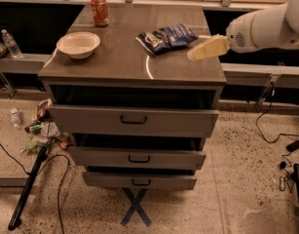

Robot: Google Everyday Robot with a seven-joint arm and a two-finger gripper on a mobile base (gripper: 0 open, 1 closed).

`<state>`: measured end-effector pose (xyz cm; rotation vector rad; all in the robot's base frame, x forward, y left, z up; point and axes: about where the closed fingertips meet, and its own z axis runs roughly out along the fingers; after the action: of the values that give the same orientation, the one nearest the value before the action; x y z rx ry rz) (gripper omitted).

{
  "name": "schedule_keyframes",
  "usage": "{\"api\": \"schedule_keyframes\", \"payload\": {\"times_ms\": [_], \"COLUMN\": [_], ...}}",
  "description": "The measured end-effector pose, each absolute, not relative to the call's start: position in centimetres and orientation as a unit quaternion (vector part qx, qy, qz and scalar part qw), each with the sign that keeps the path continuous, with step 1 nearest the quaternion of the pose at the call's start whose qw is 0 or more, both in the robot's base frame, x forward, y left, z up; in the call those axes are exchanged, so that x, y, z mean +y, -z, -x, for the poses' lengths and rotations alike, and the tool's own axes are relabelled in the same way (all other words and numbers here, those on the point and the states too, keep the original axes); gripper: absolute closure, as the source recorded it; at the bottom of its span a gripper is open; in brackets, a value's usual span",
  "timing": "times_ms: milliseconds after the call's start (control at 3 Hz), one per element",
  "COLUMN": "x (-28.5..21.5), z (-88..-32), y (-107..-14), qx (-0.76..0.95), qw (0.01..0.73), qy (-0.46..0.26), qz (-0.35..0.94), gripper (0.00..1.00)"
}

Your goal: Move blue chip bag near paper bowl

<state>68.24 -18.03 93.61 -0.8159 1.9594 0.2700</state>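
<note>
Claw [194,55] is hovering over the right part of the surface [124,65], toward the right edge. Its cream-coloured tip is pointing left, just beside the near right end of the blue chip bag [166,37]. It is not touching the foil, but how far it is open cannot be told. It is not appearing to carry anything.

Blue chip bag is lying flat in the back-right part of the surface, crinkled, white lettering up. Paper bowl [78,44] is sitting near the left edge, well apart from the bag. Soda can [100,9] is standing upright toward the back-left corner, behind the bowl.

Step in hand, as judged: approach to the bag, grasp not yet made.

Next move is calling for the claw to shift slightly back and left until it is centred over the bag, then descend and pinch a raised fold. Crinkled foil is likely giving a yielding, slippery hold. The carry is then running leftward across the bare middle of the surface. Set-down is best aimed just beside the bowl, without knocking the can.
</note>
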Motion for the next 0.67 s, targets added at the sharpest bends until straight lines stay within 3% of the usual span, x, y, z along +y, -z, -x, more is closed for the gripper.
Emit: {"api": "schedule_keyframes", "payload": {"times_ms": [667], "x": [-16.6], "z": [-76.8], "y": [-93.1], "qx": [0.782], "qw": [0.544], "qy": [-0.11], "qz": [0.283], "gripper": [0.0]}}
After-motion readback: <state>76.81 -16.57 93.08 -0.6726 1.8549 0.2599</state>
